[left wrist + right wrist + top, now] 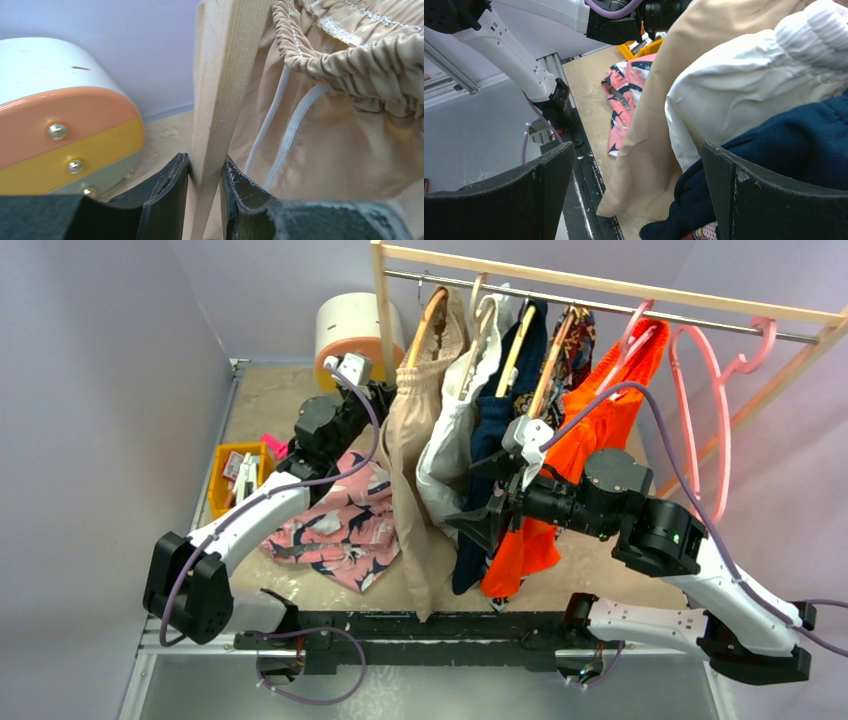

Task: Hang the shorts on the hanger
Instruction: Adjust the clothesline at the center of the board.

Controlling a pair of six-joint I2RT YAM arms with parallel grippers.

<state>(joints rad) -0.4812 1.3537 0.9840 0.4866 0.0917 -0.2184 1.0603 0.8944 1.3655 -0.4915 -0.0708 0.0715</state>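
The shorts (335, 525), pink with a navy-and-white print, lie crumpled on the table to the left of the hanging clothes; the right wrist view shows the shorts (624, 95) behind a beige garment. The hanger (766, 332), large and pink, hangs bare at the right end of the rail. My left gripper (383, 400) is at the rack's wooden upright post (380, 300). In the left wrist view the left gripper (205, 165) is shut on that post (220, 90). My right gripper (478, 522) stands open beside the hanging clothes, and the right gripper (639, 155) holds nothing.
On the rail hang long beige trousers (425, 430), a white garment (455, 430), a navy one (490, 440), a dark patterned one (575, 345) and an orange one (585, 460). A yellow bin (235, 475) sits far left. A white and orange cylinder (350, 330) stands behind the post.
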